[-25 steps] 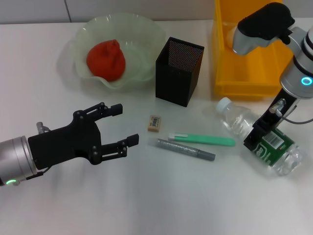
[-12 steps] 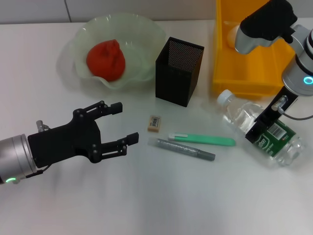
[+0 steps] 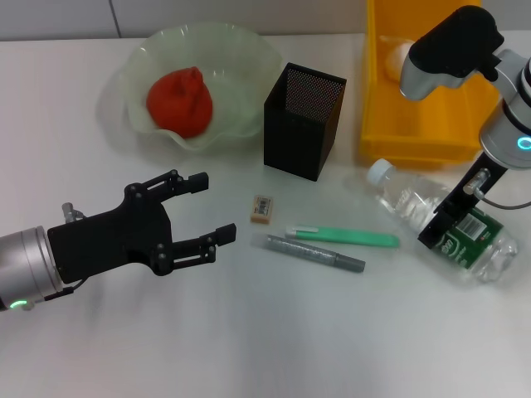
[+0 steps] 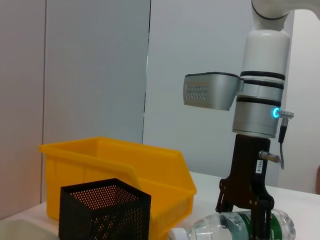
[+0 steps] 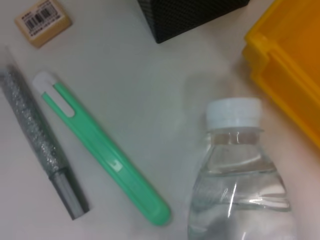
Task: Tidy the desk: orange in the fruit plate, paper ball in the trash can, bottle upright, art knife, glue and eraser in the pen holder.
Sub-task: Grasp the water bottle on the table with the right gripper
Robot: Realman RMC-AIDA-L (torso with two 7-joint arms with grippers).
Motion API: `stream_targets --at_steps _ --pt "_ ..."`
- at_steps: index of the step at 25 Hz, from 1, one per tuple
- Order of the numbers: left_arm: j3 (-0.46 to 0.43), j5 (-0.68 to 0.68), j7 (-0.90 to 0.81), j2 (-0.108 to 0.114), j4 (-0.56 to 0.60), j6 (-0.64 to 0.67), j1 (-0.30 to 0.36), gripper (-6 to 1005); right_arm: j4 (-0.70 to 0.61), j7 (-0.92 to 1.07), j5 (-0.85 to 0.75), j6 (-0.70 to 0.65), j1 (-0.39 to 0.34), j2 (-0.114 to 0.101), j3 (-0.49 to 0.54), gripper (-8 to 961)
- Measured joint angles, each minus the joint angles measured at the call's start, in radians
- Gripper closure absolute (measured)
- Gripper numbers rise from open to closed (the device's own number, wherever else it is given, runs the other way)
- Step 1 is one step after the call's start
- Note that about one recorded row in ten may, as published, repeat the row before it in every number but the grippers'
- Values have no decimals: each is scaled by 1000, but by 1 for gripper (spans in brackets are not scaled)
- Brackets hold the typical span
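Note:
The orange (image 3: 179,101) lies in the pale green fruit plate (image 3: 139,60). The black mesh pen holder (image 3: 303,121) stands beside it. The eraser (image 3: 262,208), the green art knife (image 3: 342,237) and the grey glue stick (image 3: 315,253) lie on the table in front of it. The bottle (image 3: 415,203) lies on its side by the yellow trash can (image 3: 415,133), cap toward the pen holder. My right gripper (image 3: 450,226) is shut around its labelled middle. My left gripper (image 3: 214,207) is open and empty, left of the eraser. A white paper ball (image 3: 397,55) lies in the trash can.
The right wrist view shows the bottle (image 5: 235,175), art knife (image 5: 105,155), glue (image 5: 40,150), eraser (image 5: 43,21) and trash can (image 5: 285,75). The left wrist view shows the right gripper (image 4: 242,215) on the bottle (image 4: 210,232), behind the pen holder (image 4: 105,210).
My right gripper has shifted slightly back and to the right with the bottle, which has turned a little. The left arm has not moved.

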Motion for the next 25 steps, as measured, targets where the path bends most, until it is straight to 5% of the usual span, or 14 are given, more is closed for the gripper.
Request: stream_targets --at_steps 25 --pt "0 1 0 0 0 5 0 168 2 -18 28 14 -23 -1 -38 144"
